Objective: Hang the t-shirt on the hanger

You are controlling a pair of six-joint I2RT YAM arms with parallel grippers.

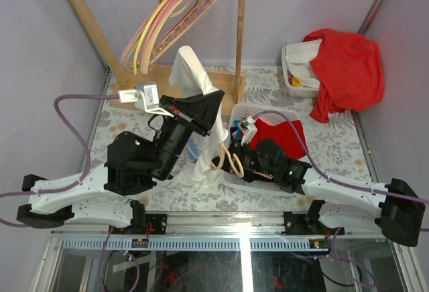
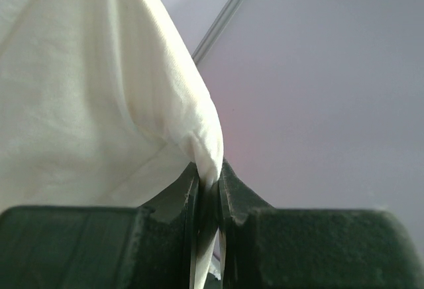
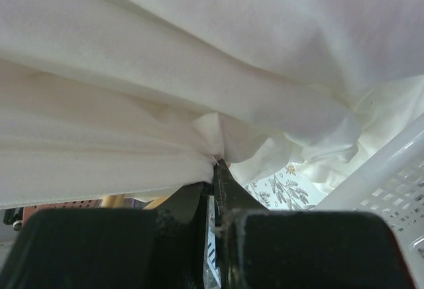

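While the basket [image 1: 236, 114] holds red cloth [image 1: 285, 134] — the bin [image 1: 295, 88], a red garment [image 1: 348, 67].

You have in view: t-shirt [image 1: 191, 71] ×1 | peach hanger [image 1: 236, 165] ×1 | yellow hanger [image 1: 141, 44] ×1 | pink hangers [image 1: 193, 2] several, tangled | white baskets [image 1: 290, 81] ×2 | red garments [image 1: 348, 64] ×2 | wooden rack [image 1: 240, 31] ×1

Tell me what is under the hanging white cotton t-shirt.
Below the white cotton t-shirt, a curved part of the thin peach-beige plastic hanger shows; cloth hides the rest.
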